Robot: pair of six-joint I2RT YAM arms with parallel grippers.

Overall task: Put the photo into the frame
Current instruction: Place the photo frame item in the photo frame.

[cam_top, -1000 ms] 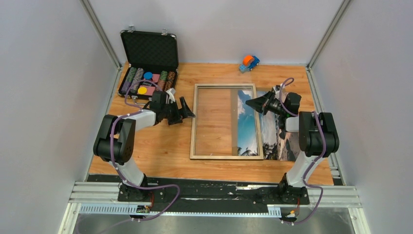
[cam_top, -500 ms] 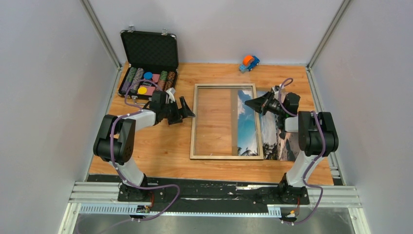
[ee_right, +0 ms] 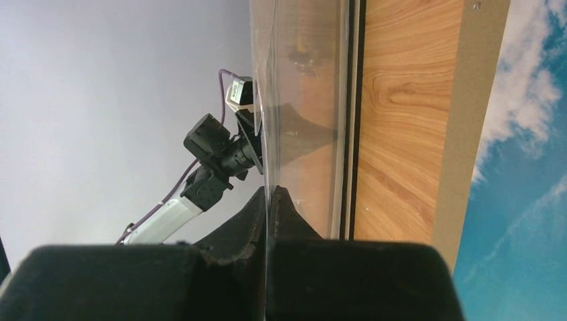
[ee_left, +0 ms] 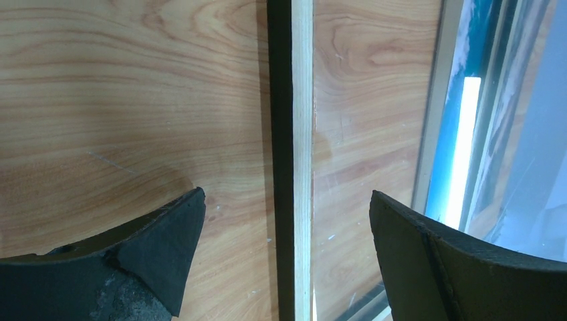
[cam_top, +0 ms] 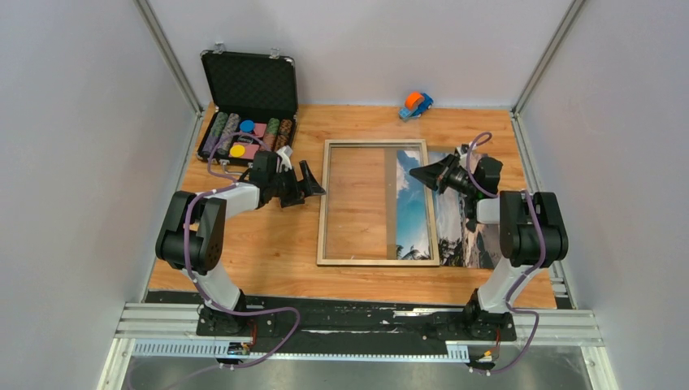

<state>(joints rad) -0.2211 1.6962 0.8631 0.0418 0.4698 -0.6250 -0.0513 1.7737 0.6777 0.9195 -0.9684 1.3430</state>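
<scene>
Plainly, the main risk sits with the right gripper [cam_top: 416,171]. Its jaws are pressed fully together, apparently pinching the thin edge of the clear pane [ee_right: 301,100], which in the right wrist view looks tipped up off the frame [cam_top: 378,262]. So narrow a grip on slick material could slip. The pane would then drop onto the photo [cam_top: 467,227], or skid across it and scuff the gloss. Pulling too far could also flex or crack the pane, or drag the whole frame sideways.

The frame lies in the middle of the tabletop [cam_top: 268,244], its long sides running toward the far edge. The photo lies face up toward the right edge, its left part showing inside the frame's right side. A strip of brown backing board [ee_right: 468,100] shows along the photo's left margin.

The left gripper [cam_top: 315,185] has its jaws spread as wide as they go, 1 finger on each side of the frame's left rail, gripping nothing. With no hold there the frame is not pinned, so any tug from the right could shift it. If those jaws close off-centre, they may nudge the rail rather than clamp it.
</scene>
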